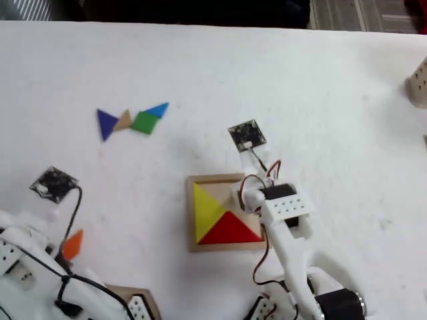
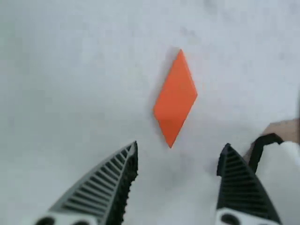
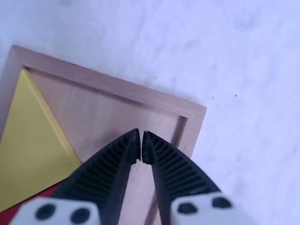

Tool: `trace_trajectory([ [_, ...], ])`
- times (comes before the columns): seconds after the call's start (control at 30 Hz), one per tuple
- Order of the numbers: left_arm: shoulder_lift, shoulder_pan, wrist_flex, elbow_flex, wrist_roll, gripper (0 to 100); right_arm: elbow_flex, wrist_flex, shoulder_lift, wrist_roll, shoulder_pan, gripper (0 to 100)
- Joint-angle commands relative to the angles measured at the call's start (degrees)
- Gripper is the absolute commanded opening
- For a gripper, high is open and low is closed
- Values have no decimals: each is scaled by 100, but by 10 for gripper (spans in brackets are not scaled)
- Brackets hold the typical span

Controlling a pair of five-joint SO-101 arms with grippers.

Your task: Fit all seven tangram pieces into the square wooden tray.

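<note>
Orange piece [image 1: 72, 244], lower left, looks next to grasp: left gripper [image 2: 181, 146] fingers apart; right gripper [image 3: 141, 140] fingers together over tray [image 3: 108, 82].

Bright, even light, faint soft shadows, mild glare

Entry: legible txt, labels, brands, nos., signs: none. Checked tray [image 1: 223, 179], pieces [image 1: 205, 208], bench [image 1: 300, 80]; no readable print on any.

White plastic arms [image 1: 293, 243] with black and red cables [image 1: 265, 252] and black ribbed gripper fingers [image 2: 117, 183]
</note>
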Motion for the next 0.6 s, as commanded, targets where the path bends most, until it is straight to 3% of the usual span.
trace_trajectory([
  [0.0, 136, -31, -70, -281, -1389, 273, -35, -40, -136, 79, 75, 18],
  [0.13, 145, -31, -281, -281, -1899, 298, -35, -40, -136, 79, 75, 18],
  [0.57, 127, 989, -2330, 1081, -1934, 334, -35, -40, -136, 79, 75, 18],
])
